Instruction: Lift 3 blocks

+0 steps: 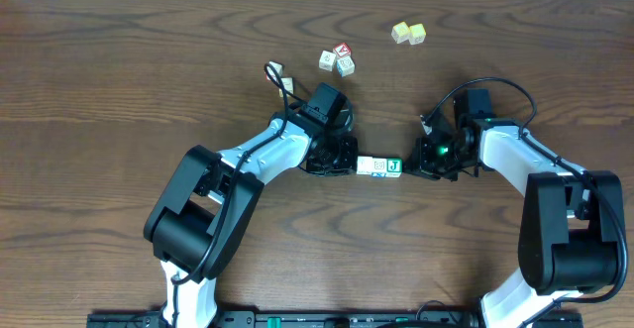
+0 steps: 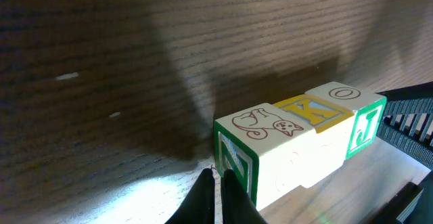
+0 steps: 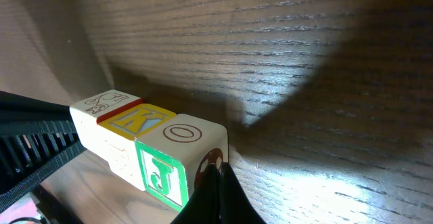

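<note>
Three wooden cubes form one row (image 1: 379, 166) between my two grippers. In the left wrist view the near cube has a cat drawing on top (image 2: 267, 122), the middle one a blue and yellow top (image 2: 312, 111), and the far one a green J face (image 2: 365, 126). My left gripper (image 2: 218, 178) is shut, its tips pressed against the green-framed end face. My right gripper (image 3: 218, 171) is shut too, its tips against the end of the J cube (image 3: 162, 173). A dark shadow lies on the wood under the row. In the overhead view the left gripper (image 1: 354, 164) and right gripper (image 1: 407, 166) bracket the row.
Farther back, a cluster of cubes with red marks (image 1: 337, 59) lies behind the left arm, and a pair of yellowish cubes (image 1: 408, 33) sits at the back right. A cable loop (image 1: 275, 73) rises from the left arm.
</note>
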`<state>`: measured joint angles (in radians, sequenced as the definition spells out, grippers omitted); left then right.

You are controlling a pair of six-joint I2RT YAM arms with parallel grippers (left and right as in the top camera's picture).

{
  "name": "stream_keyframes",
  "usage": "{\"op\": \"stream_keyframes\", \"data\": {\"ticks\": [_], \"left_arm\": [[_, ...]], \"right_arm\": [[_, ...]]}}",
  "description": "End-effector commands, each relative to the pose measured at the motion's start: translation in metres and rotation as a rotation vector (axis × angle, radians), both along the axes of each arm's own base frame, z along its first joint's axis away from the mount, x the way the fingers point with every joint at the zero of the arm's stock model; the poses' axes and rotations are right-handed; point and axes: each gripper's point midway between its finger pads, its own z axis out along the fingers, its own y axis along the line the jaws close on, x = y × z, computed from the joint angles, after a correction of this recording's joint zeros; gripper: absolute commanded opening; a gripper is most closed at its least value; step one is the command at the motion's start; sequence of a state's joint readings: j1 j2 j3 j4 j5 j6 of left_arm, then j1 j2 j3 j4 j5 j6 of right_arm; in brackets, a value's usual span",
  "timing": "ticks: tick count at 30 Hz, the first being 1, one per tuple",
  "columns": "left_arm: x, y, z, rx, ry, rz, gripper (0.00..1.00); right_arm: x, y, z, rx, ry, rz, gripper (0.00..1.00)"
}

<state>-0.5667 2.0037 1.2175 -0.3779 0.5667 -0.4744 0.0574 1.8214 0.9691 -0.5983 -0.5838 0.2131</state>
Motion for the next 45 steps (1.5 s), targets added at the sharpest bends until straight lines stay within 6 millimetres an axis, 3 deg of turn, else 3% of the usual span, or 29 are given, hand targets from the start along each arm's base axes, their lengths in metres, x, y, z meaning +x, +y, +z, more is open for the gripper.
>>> {"op": "stream_keyframes", "data": {"ticks": [1, 45], "left_arm": [[-0.004, 0.001, -0.004, 0.000, 0.013, -0.010, 0.07], [-0.009, -0.003, -0.001, -0.033, 0.035, -0.034, 0.07]], "right_arm": [[-0.003, 0.007, 0.002, 0.027, 0.009, 0.004, 0.01], [0.002, 0.018, 0.011, 0.108, -0.015, 0.016, 0.01]]}}
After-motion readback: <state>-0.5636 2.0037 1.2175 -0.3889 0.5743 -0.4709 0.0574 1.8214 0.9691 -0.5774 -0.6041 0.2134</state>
